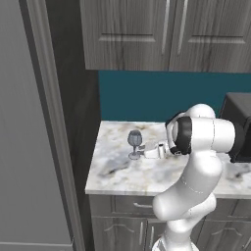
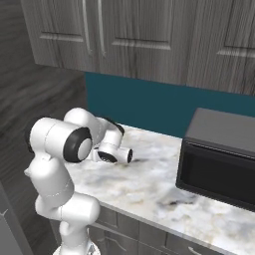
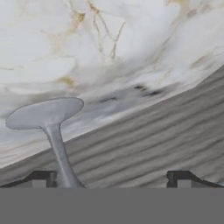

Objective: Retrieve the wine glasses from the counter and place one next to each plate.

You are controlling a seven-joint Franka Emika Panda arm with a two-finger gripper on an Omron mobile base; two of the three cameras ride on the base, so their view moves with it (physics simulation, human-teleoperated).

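Observation:
One grey translucent wine glass (image 1: 135, 142) stands upright near the left end of the marble counter (image 1: 122, 176). My gripper (image 1: 143, 153) reaches in sideways from the right at stem height and is open. In the hand view, which is rolled, the glass's round foot (image 3: 43, 113) and thin stem (image 3: 59, 155) lie between my fingertips (image 3: 41, 178), close beside the left one and untouched. The gripper (image 3: 111, 179) holds nothing. The plates are out of view.
A black microwave (image 2: 219, 159) stands on the counter's right part. Dark grey wall cabinets (image 1: 166, 34) hang above a teal backsplash (image 1: 157, 95). A tall dark panel (image 1: 73, 122) bounds the counter's left end. Drawers (image 1: 127, 208) sit under the counter.

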